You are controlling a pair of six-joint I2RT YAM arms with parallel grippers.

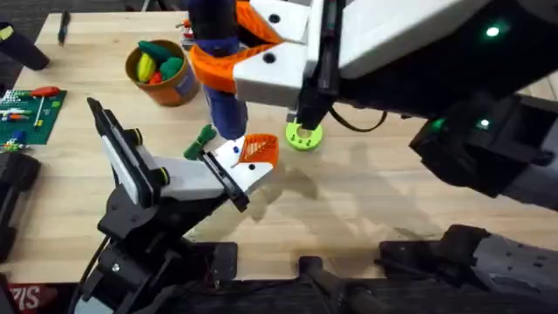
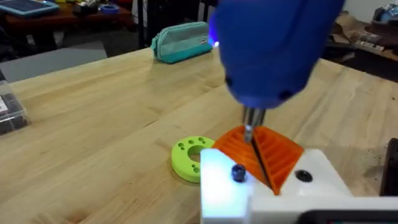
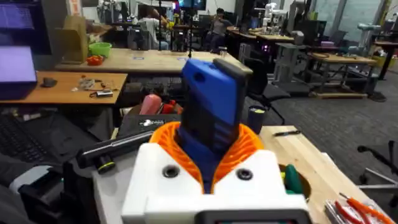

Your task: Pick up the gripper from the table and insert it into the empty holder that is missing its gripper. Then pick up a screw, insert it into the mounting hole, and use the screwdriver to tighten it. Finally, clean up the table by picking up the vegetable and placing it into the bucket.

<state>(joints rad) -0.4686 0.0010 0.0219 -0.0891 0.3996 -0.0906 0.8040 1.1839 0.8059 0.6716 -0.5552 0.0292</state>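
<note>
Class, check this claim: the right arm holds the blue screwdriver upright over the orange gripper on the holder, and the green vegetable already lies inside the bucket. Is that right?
Not quite. The overhead view shows the vegetable on the table beside the holder, not in the bucket. The rest holds: the right gripper holds the screwdriver upright over the orange gripper.

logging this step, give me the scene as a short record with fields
stage: screw tightening
screwdriver: blue, upright, clamped in right gripper
bit: tip down at the orange gripper on the white holder
left gripper: at the holder
vegetable: green, on table, not in bucket
bucket: holds other toys
green disc: beside the holder
</note>
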